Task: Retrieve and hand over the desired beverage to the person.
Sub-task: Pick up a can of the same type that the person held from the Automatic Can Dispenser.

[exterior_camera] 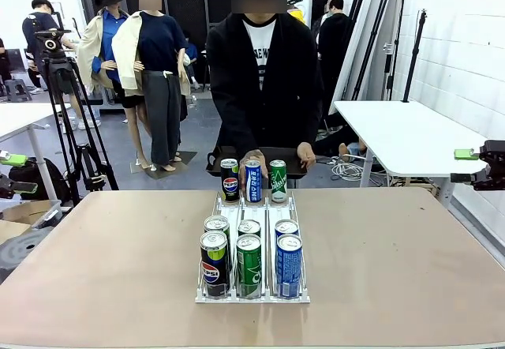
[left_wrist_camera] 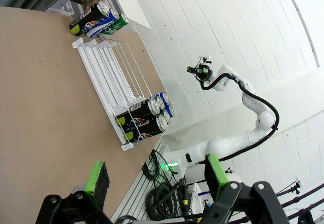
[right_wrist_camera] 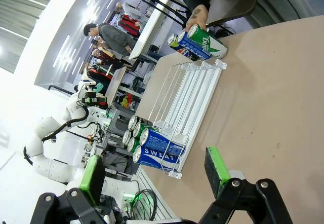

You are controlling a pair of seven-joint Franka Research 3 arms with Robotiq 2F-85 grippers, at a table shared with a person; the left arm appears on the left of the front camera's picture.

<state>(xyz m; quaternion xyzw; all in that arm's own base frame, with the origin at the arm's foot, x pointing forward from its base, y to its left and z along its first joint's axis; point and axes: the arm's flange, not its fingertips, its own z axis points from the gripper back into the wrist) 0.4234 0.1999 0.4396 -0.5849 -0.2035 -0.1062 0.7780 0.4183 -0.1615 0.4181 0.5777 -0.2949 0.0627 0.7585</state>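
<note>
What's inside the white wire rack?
Six cans at the rack's near end: Pepsi can, green can, blue can in front, one behind each. Back cans' labels are covered.

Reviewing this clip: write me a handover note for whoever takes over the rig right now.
Left gripper: open, empty, clear of the rack.
Right gripper: same.
Rack mid-table: six cans at its near end, three at the far end, where the person's hand sits on the blue can.
Done: nothing picked yet.
Left: grasp the wanted can, hand it over.
</note>
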